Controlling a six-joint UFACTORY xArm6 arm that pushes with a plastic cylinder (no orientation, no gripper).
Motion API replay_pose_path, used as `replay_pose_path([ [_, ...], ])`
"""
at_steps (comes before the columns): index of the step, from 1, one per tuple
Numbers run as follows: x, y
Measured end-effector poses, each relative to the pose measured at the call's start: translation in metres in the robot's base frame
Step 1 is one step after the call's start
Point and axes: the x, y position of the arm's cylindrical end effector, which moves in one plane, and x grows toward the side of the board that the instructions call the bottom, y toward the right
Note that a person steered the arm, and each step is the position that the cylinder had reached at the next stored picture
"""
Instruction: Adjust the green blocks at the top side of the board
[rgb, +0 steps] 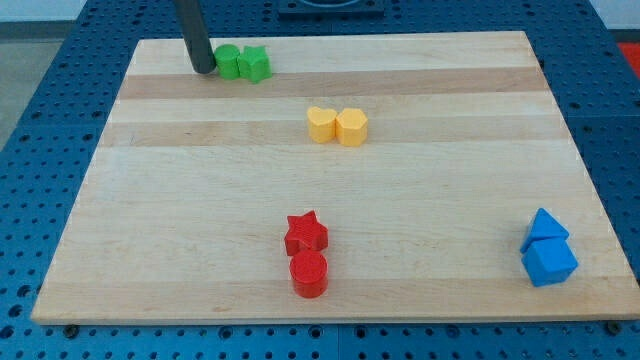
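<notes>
Two green blocks, a round one (228, 61) and a star (255, 65), sit touching at the bench's (420, 200) top-left edge. The rod comes down steeply from above; its tool end, my tip (204, 69), holds nothing and rests against the round green block's left side. Risk: a push toward the top could slide both blocks off the nearby edge, and an off-centre push could split the pair. Yellow, red and blue pairs lie well below the green blocks.
</notes>
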Motion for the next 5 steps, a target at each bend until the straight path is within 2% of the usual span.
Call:
replay_pose_path([
  [2,0.01,0.0],
  [3,0.037,0.003],
  [5,0.045,0.062],
])
